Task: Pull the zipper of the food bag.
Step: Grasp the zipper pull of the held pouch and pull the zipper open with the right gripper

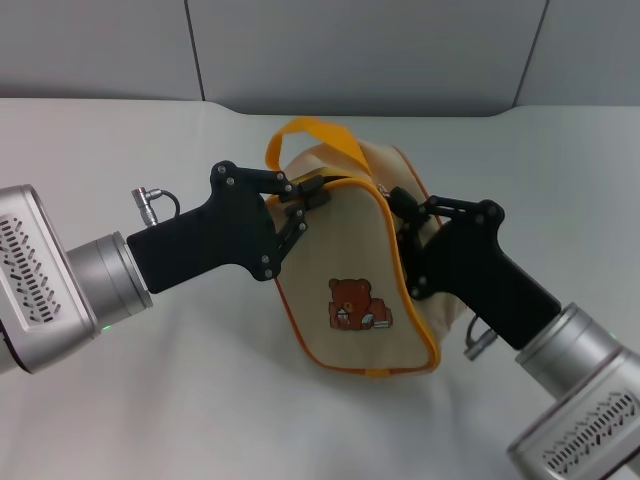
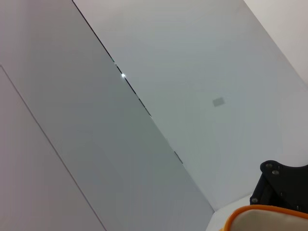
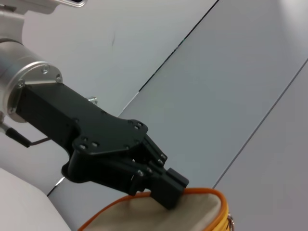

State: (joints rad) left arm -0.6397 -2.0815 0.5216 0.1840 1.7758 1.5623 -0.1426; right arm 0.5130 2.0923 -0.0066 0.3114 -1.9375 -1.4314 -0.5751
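Note:
The food bag [image 1: 350,290], beige with orange piping and a brown bear patch, sits tilted mid-table with its orange loop handle [image 1: 305,135] on top. My left gripper [image 1: 305,197] is shut on the bag's top left corner. It also shows in the right wrist view [image 3: 163,190], clamped on the bag's edge [image 3: 202,211]. My right gripper [image 1: 402,212] is closed at the bag's top right edge, on the zipper line. A short stretch of the zipper [image 3: 227,220] with a small metal tab shows in the right wrist view. The left wrist view shows a bag corner [image 2: 269,219] and part of my right gripper.
The white table [image 1: 150,400] spreads around the bag. A grey panelled wall [image 1: 350,50] stands behind it. Both forearms reach in low from the front corners, left [image 1: 60,280] and right [image 1: 580,390].

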